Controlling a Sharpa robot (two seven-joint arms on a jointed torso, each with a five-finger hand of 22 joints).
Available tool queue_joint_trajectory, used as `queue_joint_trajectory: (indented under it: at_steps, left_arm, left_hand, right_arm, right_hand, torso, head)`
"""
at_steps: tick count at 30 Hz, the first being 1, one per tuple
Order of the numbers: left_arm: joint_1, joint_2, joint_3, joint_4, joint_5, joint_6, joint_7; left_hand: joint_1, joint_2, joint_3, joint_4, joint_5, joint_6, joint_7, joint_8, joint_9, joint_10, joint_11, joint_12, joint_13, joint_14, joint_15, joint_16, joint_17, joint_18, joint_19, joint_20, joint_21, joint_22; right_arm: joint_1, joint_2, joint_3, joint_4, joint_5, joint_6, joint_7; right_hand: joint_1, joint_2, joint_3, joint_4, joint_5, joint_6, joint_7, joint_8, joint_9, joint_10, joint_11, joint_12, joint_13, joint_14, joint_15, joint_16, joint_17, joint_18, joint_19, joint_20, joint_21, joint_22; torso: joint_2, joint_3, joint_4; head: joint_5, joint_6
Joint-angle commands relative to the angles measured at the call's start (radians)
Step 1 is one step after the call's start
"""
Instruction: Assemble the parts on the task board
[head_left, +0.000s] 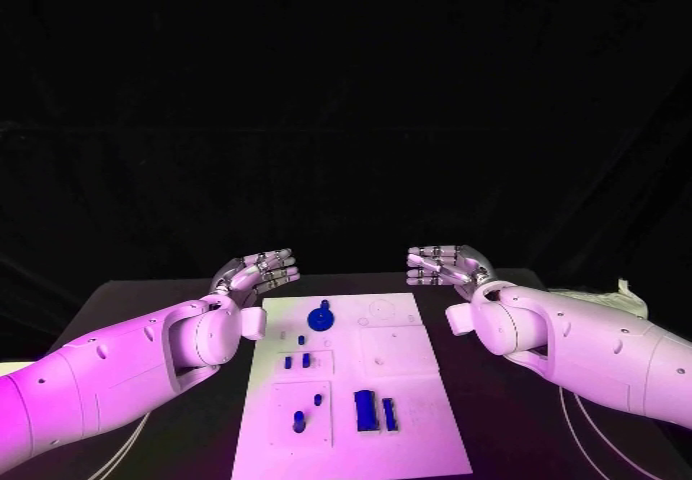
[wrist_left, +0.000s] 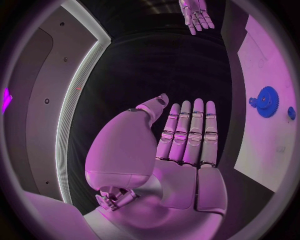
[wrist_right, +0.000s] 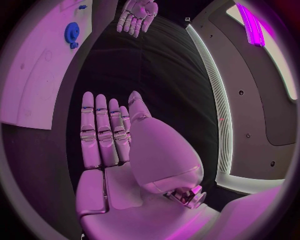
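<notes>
Flanking task board (head_left: 411, 400): empty hands (head_left: 260, 272) (head_left: 447, 266)

head: overhead, looks down | wrists: behind palms | shared: task board (head_left: 353, 385)

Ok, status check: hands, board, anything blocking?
Left hand and right hand open, holding nothing, at the far end of the task board. Blue gear and small blue parts lie on the board, untouched. Nothing in the way.
</notes>
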Motion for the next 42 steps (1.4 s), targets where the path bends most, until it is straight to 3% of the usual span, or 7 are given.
queue_joint_trajectory:
  at_steps: [1, 12, 15, 19, 23, 24, 42]
  left_arm:
    - [0.0, -0.001, 0.0, 0.003, -0.001, -0.001, -0.001]
    - [-0.033, -0.035, 0.02, 0.121, -0.079, -0.167, 0.027]
    - [-0.05, -0.053, 0.031, 0.183, -0.12, -0.253, 0.042]
    - [-0.074, -0.078, 0.046, 0.27, -0.178, -0.376, 0.063]
    - [-0.088, -0.092, 0.055, 0.322, -0.212, -0.449, 0.076]
    - [-0.092, -0.096, 0.057, 0.335, -0.221, -0.468, 0.079]
    - [-0.098, -0.103, 0.061, 0.358, -0.236, -0.5, 0.084]
  left_hand:
    - [-0.398, 0.034, -0.134, -0.016, -0.084, -0.316, -0.057, -0.076, -0.067, -0.323, -0.045, -0.046, -0.062, -0.305, -0.042, -0.076, -0.033, -0.051, -0.251, -0.078, -0.046, -0.115]
    - [-0.714, 0.105, -0.236, -0.016, -0.084, -0.562, -0.104, -0.076, -0.067, -0.577, -0.082, -0.139, -0.062, -0.546, -0.134, -0.133, -0.104, -0.075, -0.45, -0.139, -0.141, -0.203]
    - [-0.782, 0.105, -0.258, -0.016, -0.084, -0.615, -0.114, -0.076, -0.067, -0.631, -0.152, -0.139, -0.062, -0.598, -0.134, -0.145, -0.104, -0.084, -0.493, -0.152, -0.141, -0.222]
    - [-0.867, 0.105, -0.285, -0.016, -0.084, -0.681, -0.191, -0.076, -0.067, -0.7, -0.152, -0.139, -0.062, -0.663, -0.134, -0.161, -0.104, -0.094, -0.547, -0.169, -0.141, -0.245]
    - [-0.931, 0.105, -0.305, -0.016, -0.084, -0.732, -0.191, -0.076, -0.067, -0.751, -0.152, -0.139, -0.062, -0.712, -0.134, -0.236, -0.104, -0.171, -0.587, -0.181, -0.141, -0.263]
    - [-0.949, 0.105, -0.311, -0.016, -0.084, -0.745, -0.191, -0.076, -0.067, -0.766, -0.152, -0.139, -0.062, -0.726, -0.134, -0.236, -0.104, -0.171, -0.599, -0.252, -0.141, -0.268]
    - [-1.132, 0.105, -0.422, -0.016, -0.084, -0.888, -0.191, -0.076, -0.067, -0.913, -0.152, -0.139, -0.062, -0.867, -0.134, -0.236, -0.104, -0.171, -0.713, -0.252, -0.141, -0.362]
  right_arm:
    - [0.0, -0.002, 0.0, 0.004, 0.0, -0.004, -0.001]
    - [-0.022, -0.027, -0.009, 0.149, 0.055, -0.169, 0.076]
    - [-0.032, -0.039, -0.013, 0.22, 0.082, -0.251, 0.114]
    - [-0.045, -0.054, -0.018, 0.303, 0.113, -0.345, 0.158]
    - [-0.051, -0.061, -0.02, 0.345, 0.129, -0.393, 0.18]
    - [-0.052, -0.063, -0.021, 0.353, 0.132, -0.402, 0.185]
    - [-0.053, -0.064, -0.021, 0.359, 0.134, -0.409, 0.188]
  right_hand:
    - [-0.474, -0.026, 0.052, -0.079, -0.041, -0.304, -0.048, -0.065, -0.035, -0.347, -0.042, -0.067, -0.066, -0.351, -0.104, -0.065, -0.049, -0.053, -0.33, -0.067, -0.066, -0.066]
    - [-0.848, -0.098, 0.091, -0.079, -0.137, -0.543, -0.089, -0.065, -0.107, -0.619, -0.136, -0.067, -0.066, -0.632, -0.104, -0.065, -0.148, -0.081, -0.595, -0.119, -0.066, -0.115]
    - [-0.928, -0.098, 0.167, -0.079, -0.137, -0.595, -0.165, -0.065, -0.107, -0.678, -0.136, -0.067, -0.066, -0.693, -0.104, -0.065, -0.148, -0.092, -0.652, -0.13, -0.066, -0.126]
    - [-1.027, -0.098, 0.167, -0.079, -0.137, -0.658, -0.165, -0.065, -0.107, -0.751, -0.136, -0.067, -0.066, -0.768, -0.104, -0.065, -0.148, -0.102, -0.723, -0.213, -0.066, -0.205]
    - [-1.102, -0.098, 0.167, -0.079, -0.137, -0.707, -0.165, -0.065, -0.107, -0.805, -0.136, -0.067, -0.066, -0.826, -0.104, -0.065, -0.148, -0.105, -0.776, -0.213, -0.066, -0.205]
    - [-1.124, -0.098, 0.167, -0.079, -0.137, -0.72, -0.165, -0.065, -0.107, -0.821, -0.136, -0.067, -0.066, -0.842, -0.104, -0.065, -0.148, -0.178, -0.792, -0.213, -0.066, -0.205]
    - [-1.34, -0.098, 0.167, -0.079, -0.137, -0.859, -0.165, -0.065, -0.107, -0.979, -0.136, -0.067, -0.066, -1.007, -0.104, -0.065, -0.148, -0.178, -0.947, -0.213, -0.066, -0.205]
  torso:
    - [0.0, -0.0003, 0.0006]
    - [-0.047, 0.0266, 0.0276]
    - [-0.047, 0.0268, 0.0278]
    - [-0.047, 0.0268, 0.0278]
    - [-0.047, 0.0268, 0.0278]
    - [-0.047, 0.0268, 0.0278]
    - [-0.047, 0.0268, 0.0278]
  head:
    - [0.0, -0.001]
    - [0.032, 0.009]
    - [0.032, 0.009]
    - [0.032, 0.009]
    - [0.032, 0.009]
    - [0.032, 0.009]
    - [0.032, 0.009]
